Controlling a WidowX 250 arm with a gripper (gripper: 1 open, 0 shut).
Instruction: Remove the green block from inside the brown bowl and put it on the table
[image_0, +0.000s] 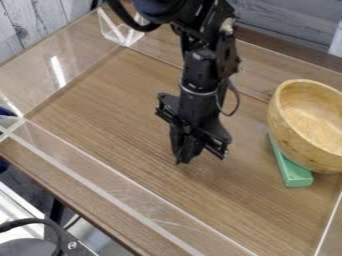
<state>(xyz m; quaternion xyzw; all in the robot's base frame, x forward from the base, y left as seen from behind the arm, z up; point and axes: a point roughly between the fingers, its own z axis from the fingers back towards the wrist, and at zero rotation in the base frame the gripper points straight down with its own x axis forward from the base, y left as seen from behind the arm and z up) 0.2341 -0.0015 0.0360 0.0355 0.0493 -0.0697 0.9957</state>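
Observation:
The green block (290, 168) lies flat on the table (114, 110), tucked against the near side of the brown bowl (311, 124), outside it. The bowl's pale inside shows nothing in it. My gripper (189, 157) hangs from the black arm and points straight down at the tabletop left of the block, a clear gap apart from it. Its fingers are drawn together and shut with nothing between them.
Low clear acrylic walls (80, 165) run along the near and left edges of the table. A white wood-plank wall stands behind at upper left. The bowl sits close to the right edge.

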